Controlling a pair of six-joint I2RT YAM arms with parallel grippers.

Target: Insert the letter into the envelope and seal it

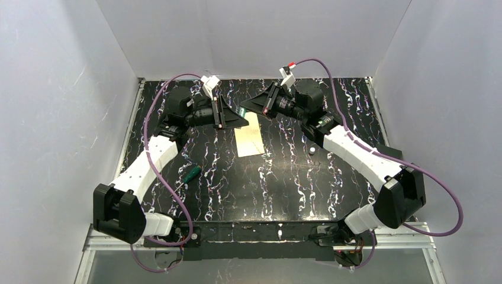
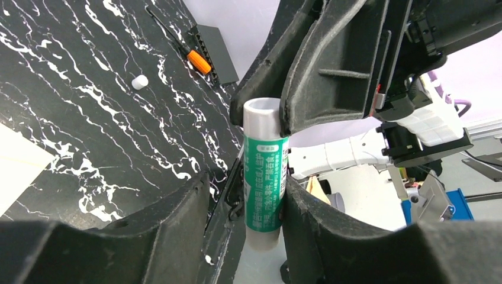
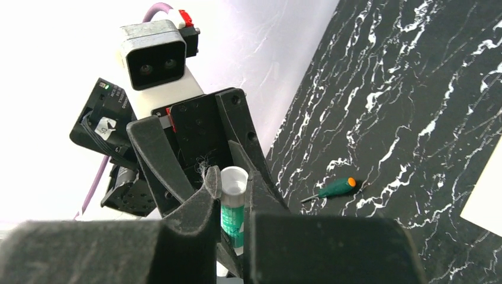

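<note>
While right gripper pinches glue stick, envelope flat.

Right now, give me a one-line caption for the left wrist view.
Left tool stands open as right tool grips an uncapped green glue stick over the table; white cap and screwdriver lie beyond.

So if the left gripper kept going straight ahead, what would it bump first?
The glue stick, between the left gripper's jaws. Right behind it comes the right gripper, clamped on the stick's open end.

top external: high, behind the arms, looking down over the whole surface | wrists: close-up, facing each other, the glue stick between them
</note>
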